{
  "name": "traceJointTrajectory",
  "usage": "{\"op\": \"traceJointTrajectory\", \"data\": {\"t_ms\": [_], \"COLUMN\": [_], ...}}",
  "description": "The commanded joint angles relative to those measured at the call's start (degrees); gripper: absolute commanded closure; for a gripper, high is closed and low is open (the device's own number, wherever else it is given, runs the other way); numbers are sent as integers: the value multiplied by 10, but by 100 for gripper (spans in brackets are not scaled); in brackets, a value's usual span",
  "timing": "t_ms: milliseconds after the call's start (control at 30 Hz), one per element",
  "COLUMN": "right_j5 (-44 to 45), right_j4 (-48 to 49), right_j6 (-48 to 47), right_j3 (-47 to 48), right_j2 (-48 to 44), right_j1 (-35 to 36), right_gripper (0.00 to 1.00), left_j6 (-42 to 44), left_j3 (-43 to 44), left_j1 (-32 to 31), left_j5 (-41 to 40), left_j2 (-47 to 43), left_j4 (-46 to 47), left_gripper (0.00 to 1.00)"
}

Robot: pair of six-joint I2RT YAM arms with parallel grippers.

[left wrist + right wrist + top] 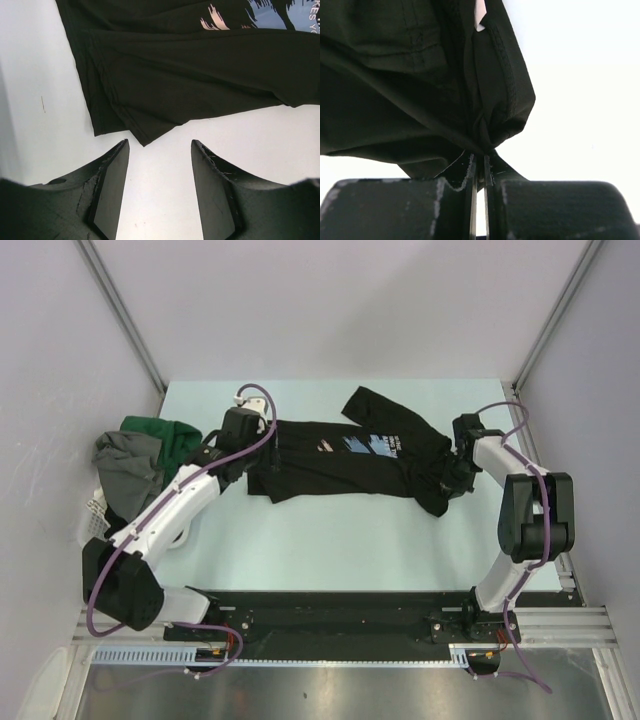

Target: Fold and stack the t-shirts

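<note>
We've got the right gripper [479, 159] pinching the black t-shirt [335, 468]; left gripper [159, 150] hangs spread, empty, by its corner.

t-shirt [330, 468] central, basket [93, 510] left, near table [330, 540] free

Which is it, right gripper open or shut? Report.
Shut on the black t-shirt: in the right wrist view the right gripper has jaws nearly touching, bunched cloth pinched between them.
</note>
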Motion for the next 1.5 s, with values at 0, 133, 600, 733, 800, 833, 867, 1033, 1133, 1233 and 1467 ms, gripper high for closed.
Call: {"op": "traceJointTrajectory", "data": {"t_ms": [0,133,600,733,800,833,867,1033,1133,1233,1467], "right_j5": [57,75,120,116,116,115,115,110,106,106,109], "right_j4": [-63,-92,-111,-99,-92,-91,-89,-81,-80,-86,-107], "right_j6": [7,3,0,2,1,0,1,-3,-8,-15,-37], "right_j3": [-2,-2,-19,-21,-21,-21,-21,-20,-16,-7,24], "right_j2": [-31,-17,7,30,40,41,43,51,51,43,35], "right_j1": [15,16,9,9,9,9,9,2,-5,-14,-45], "right_gripper": [100,100,100,88,83,78,75,63,60,60,59], "left_j6": [22,26,19,14,12,8,5,-28,-44,-51,-42], "left_j3": [-4,-8,-23,-30,-37,-40,-44,-62,-67,-63,-28], "left_j1": [-3,-3,-3,-3,-3,-2,-3,-3,-3,-2,16], "left_j5": [5,10,38,29,16,9,3,-21,-35,-47,-70], "left_j2": [-35,-42,-35,-35,-32,-28,-23,20,50,80,150], "left_j4": [18,18,5,9,11,11,12,15,25,38,51], "left_gripper": [42,42,41,41,41,41,41,41,41,41,41]}}
